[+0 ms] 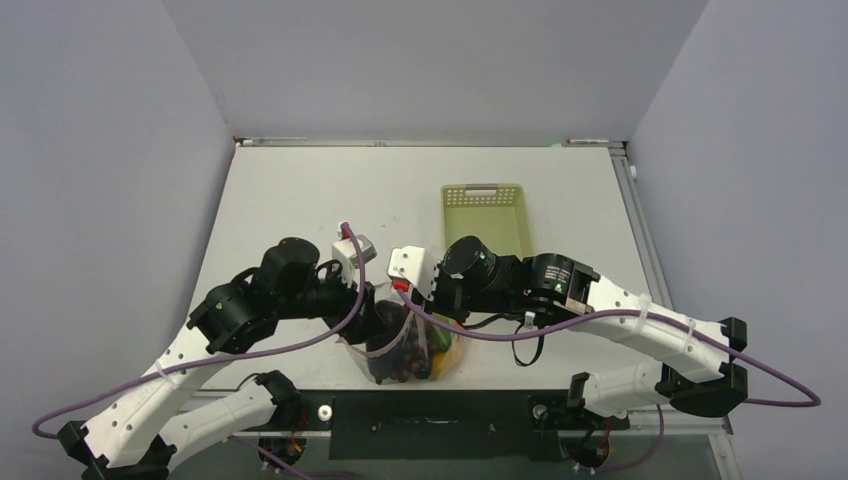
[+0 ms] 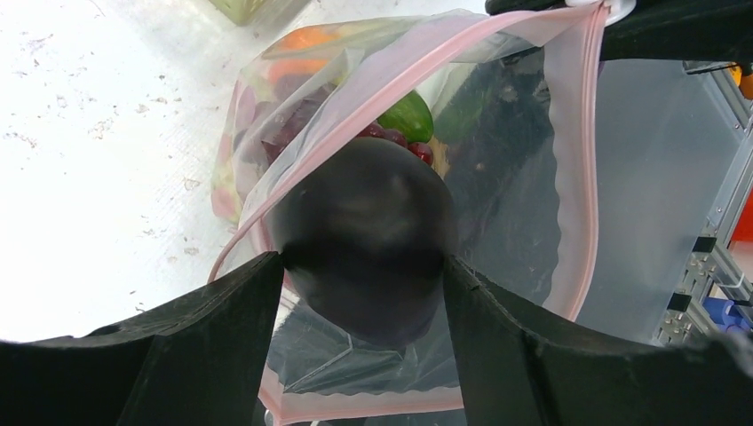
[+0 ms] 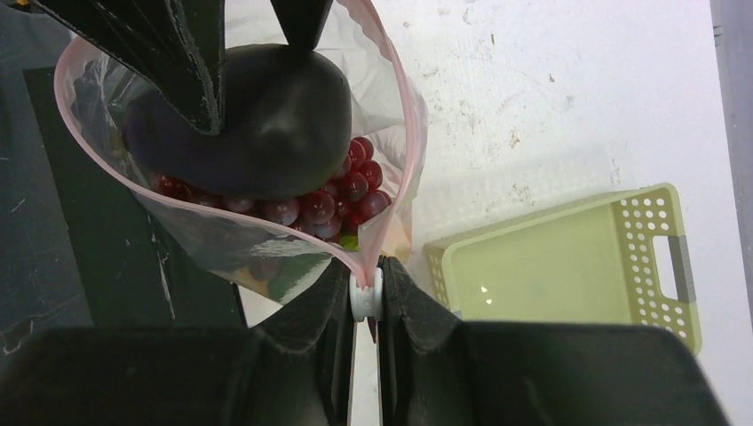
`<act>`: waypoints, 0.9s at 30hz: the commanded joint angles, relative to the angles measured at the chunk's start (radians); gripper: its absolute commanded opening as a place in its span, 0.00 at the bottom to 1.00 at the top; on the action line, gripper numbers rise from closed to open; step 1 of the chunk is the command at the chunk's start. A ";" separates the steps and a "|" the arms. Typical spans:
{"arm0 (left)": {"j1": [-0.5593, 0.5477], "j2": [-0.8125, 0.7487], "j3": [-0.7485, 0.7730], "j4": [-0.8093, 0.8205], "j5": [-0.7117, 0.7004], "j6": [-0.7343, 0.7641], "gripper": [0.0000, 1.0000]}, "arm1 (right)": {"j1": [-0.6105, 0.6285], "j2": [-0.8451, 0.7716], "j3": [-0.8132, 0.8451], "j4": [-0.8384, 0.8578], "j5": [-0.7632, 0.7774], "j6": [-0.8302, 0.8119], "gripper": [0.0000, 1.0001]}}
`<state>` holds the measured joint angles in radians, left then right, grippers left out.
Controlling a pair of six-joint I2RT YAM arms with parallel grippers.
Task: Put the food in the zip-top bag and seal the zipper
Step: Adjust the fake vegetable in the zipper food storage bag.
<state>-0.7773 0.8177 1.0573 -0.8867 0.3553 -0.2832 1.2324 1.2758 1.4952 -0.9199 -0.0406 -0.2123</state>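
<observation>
**Tabletop scene, three views.** A white, scuffed tabletop (image 1: 300, 190) is enclosed by plain grey walls (image 1: 420, 60). A pale green slatted basket (image 1: 484, 215) lies toward the far side, right of centre.

The zip-top bag (image 2: 497, 177) sits near the tabletop's near edge, between the two arms and well apart from the basket. Its mouth is held open in a wide loop. The zipper (image 2: 400, 84), a thin pink-red strip, is unsealed and runs round the mouth.

**Left pincer** (image 2: 364, 264): it is lowered into the bag's mouth, with a finger on each side of the purple eggplant (image 2: 364, 231). In the left wrist view the eggplant's outline meets both fingers. Whether they press on it cannot be told.

**Right pincer** (image 3: 366, 271): the fingers are drawn narrow and pinch the bag at its mouth corner. A small white piece (image 3: 365, 300) sits between them at the end of the zipper.

**Contents:** in the right wrist view the eggplant lies within the mouth, directly above the dark red grapes (image 3: 346, 191). A green piece (image 2: 407, 115) and an orange piece (image 2: 306, 40) show through the clear plastic deeper in the bag.
</observation>
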 commanded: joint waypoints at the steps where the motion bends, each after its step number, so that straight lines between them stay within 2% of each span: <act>1: -0.004 0.006 0.013 -0.008 0.018 -0.009 0.63 | 0.006 -0.042 -0.005 0.075 0.031 0.017 0.05; 5: -0.008 0.023 0.002 0.040 0.086 -0.019 0.61 | 0.007 -0.042 -0.008 0.080 0.031 0.021 0.05; 8: -0.014 0.034 -0.005 0.077 0.129 -0.026 0.55 | 0.006 -0.040 -0.011 0.079 0.031 0.025 0.05; 12: -0.017 0.055 0.002 0.094 0.139 -0.023 0.40 | 0.006 -0.043 -0.018 0.084 0.033 0.030 0.05; 15: -0.020 0.069 0.019 0.093 0.127 -0.015 0.25 | 0.007 -0.045 -0.018 0.086 0.032 0.034 0.05; 18: -0.020 0.087 0.051 0.092 0.119 -0.008 0.18 | 0.007 -0.046 -0.020 0.091 0.030 0.035 0.05; 24: -0.021 0.136 0.107 0.098 0.104 0.001 0.16 | 0.008 -0.051 -0.016 0.092 0.022 0.040 0.05; 27: -0.021 0.164 0.127 0.093 0.106 0.001 0.28 | 0.008 -0.057 -0.023 0.093 0.030 0.040 0.05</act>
<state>-0.7918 0.9539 1.1255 -0.8276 0.4648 -0.2996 1.2324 1.2705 1.4715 -0.9127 -0.0299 -0.1925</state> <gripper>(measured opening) 0.210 0.116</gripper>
